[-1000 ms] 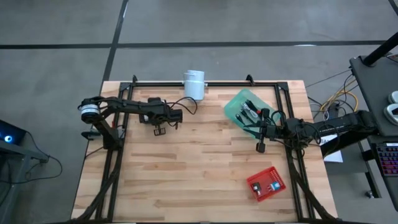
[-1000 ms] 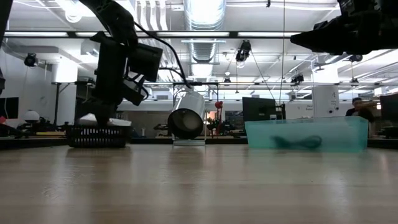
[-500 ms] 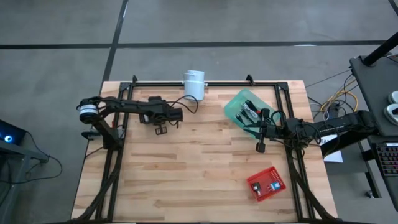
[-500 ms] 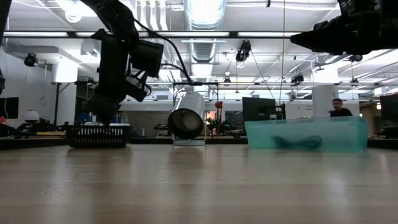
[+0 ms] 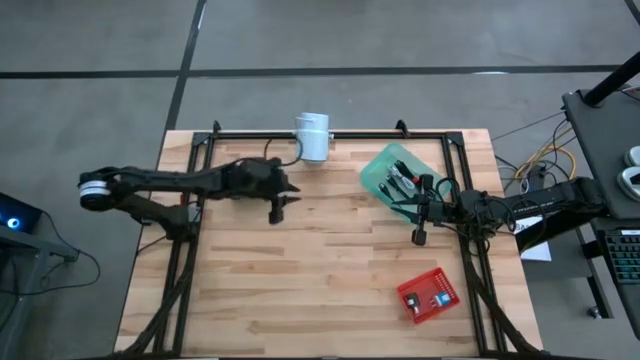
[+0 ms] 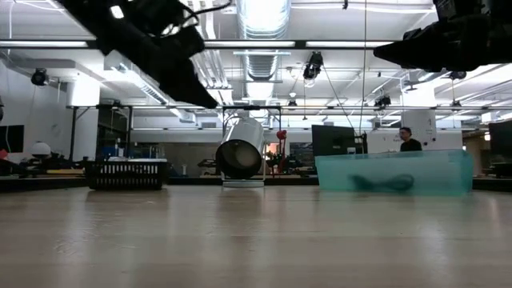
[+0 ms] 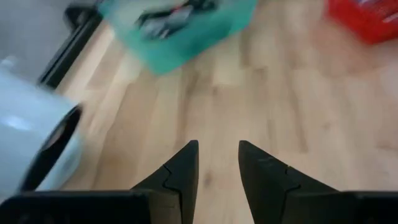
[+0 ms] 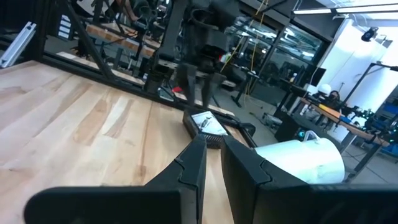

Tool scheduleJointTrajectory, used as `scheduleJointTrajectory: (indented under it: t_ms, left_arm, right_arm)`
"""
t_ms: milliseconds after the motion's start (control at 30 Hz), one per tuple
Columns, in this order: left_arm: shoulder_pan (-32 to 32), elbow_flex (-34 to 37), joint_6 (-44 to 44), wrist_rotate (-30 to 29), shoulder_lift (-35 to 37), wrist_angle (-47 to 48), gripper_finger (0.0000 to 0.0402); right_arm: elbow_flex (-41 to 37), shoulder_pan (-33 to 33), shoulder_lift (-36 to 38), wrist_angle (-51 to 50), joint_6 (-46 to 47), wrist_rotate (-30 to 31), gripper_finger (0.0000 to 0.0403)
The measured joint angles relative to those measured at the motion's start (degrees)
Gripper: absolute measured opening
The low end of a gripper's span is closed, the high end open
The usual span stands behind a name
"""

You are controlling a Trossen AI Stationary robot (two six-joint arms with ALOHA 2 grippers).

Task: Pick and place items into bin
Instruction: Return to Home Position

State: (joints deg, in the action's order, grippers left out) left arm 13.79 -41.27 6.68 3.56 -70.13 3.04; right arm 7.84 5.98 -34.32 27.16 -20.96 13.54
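Observation:
The see-through green bin (image 5: 392,172) (image 6: 392,172) (image 7: 180,28) stands on the table's far right part, with thin black cords (image 5: 400,183) (image 6: 384,182) inside it. A small black item and a small blue-and-white item lie in a red basket (image 5: 414,303) (image 7: 367,18) at the near right. My left gripper (image 5: 279,207) (image 7: 217,155) is open and empty, raised over bare wood left of the bin. My right gripper (image 5: 419,236) (image 8: 212,146) hangs just near of the bin, its fingers a narrow gap apart, holding nothing. A cube or a metal piece cannot be made out.
A white cylinder (image 5: 312,135) (image 6: 240,156) (image 8: 305,158) lies on its side at the far edge's middle. A black metal frame (image 5: 200,230) runs along the table's sides. A dark basket (image 6: 128,173) shows at the far left in the low view. Bare wood (image 5: 320,270) fills the middle.
My left arm has stretched out: its gripper has risen from close above the table, tipped from pointing down to slanting forward, and moved a little toward the table's right, toward the bin. The right arm has kept still.

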Motion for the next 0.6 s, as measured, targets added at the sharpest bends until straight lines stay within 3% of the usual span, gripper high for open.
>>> scheduleJointTrajectory:
  t_ms: [333, 600]
  left_arm:
    - [-4.7, 22.2, -3.1, 2.2, 13.5, -19.6, 0.0097]
    - [-9.4, 30.9, -3.4, 2.0, 29.8, -23.9, 0.0097]
  right_arm:
    - [0.0, 0.0, 0.0, -0.4, 1.1, 0.0, 0.0038]
    - [0.0, 0.0, 0.0, -0.4, 1.5, 0.1, 0.0038]
